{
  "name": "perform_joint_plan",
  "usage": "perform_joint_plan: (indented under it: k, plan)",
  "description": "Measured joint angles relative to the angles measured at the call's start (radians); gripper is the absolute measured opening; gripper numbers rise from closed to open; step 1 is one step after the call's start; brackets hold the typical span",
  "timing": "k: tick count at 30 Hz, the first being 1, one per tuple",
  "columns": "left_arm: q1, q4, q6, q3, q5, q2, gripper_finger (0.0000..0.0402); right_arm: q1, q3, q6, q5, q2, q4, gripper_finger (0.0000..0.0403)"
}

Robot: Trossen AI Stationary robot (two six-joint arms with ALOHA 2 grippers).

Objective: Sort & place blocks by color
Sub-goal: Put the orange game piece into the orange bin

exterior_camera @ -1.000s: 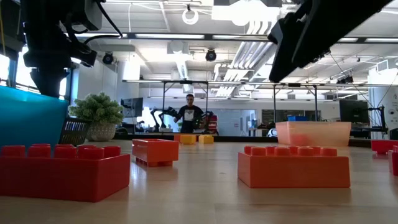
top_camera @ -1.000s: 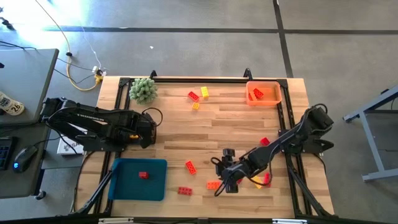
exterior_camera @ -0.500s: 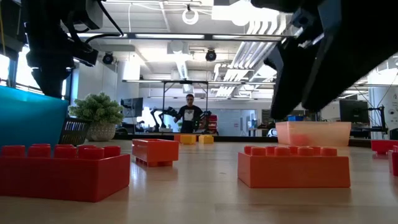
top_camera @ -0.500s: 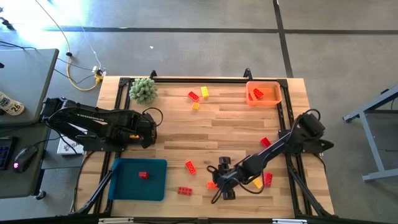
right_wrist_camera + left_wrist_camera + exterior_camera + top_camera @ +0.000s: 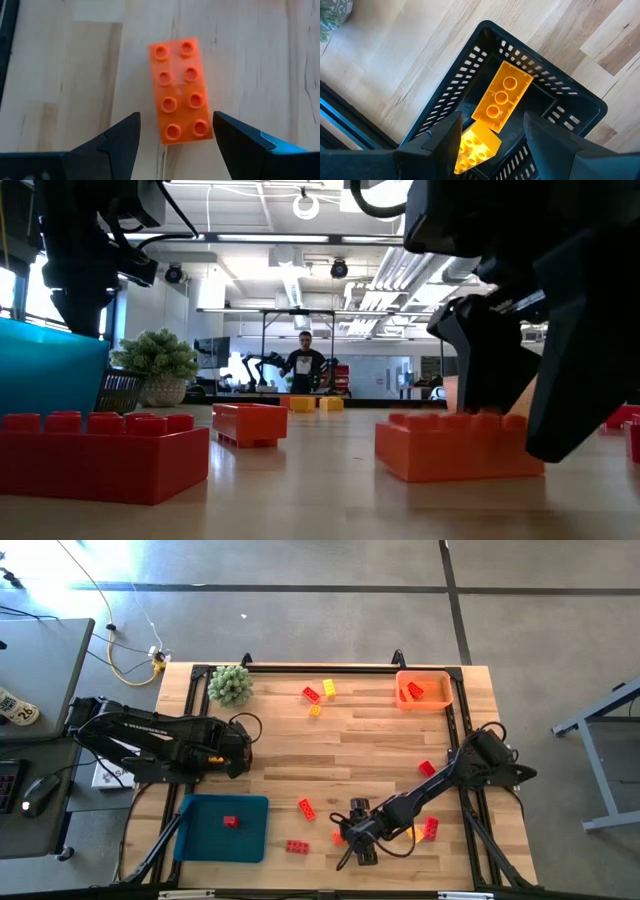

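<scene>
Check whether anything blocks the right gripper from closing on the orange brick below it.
Nothing visible does. The right gripper is open, fingers either side of the orange brick, with only bare table around it.

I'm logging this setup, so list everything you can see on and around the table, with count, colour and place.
Orange studded plastic brick: one, front edge, between the right gripper's fingers.
Red studded plastic bricks: about six loose; one by it, one near the front.
Yellow studded plastic bricks: about five; two in a black slotted basket, two loose at the back, one near the right arm.
Blue flat tray: one, front left, one red brick inside.
Orange plastic bin: one, back right, red brick inside.
Green spiky plant ball: one, back left.
Person: one, in the room behind.
Left gripper: open, above the basket.
Right gripper: open, straddling the orange brick.
</scene>
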Motion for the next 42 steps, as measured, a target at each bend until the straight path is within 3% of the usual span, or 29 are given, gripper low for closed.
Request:
perform_joint_plan:
  k: [15, 25, 30, 42]
  plan:
    - [0.0, -0.001, 0.001, 0.0, 0.0, 0.0, 0.02, 0.002, 0.002, -0.016, 0.02, 0.035, 0.037, 0.0231]
    - [0.0, -0.001, 0.0, 0.0, -0.008, 0.0, 0.02, -0.005, 0.005, -0.02, 0.043, 0.036, 0.034, 0.0115]
    - [0.0, 0.0, 0.0, 0.0, -0.008, 0.0, 0.02, -0.019, 0.003, -0.023, 0.06, 0.019, 0.006, 0.0115]
    - [0.0, 0.058, 0.001, 0.0, -0.008, 0.0, 0.02, -0.144, 0.0, 0.027, 0.237, -0.085, -0.179, 0.0115]
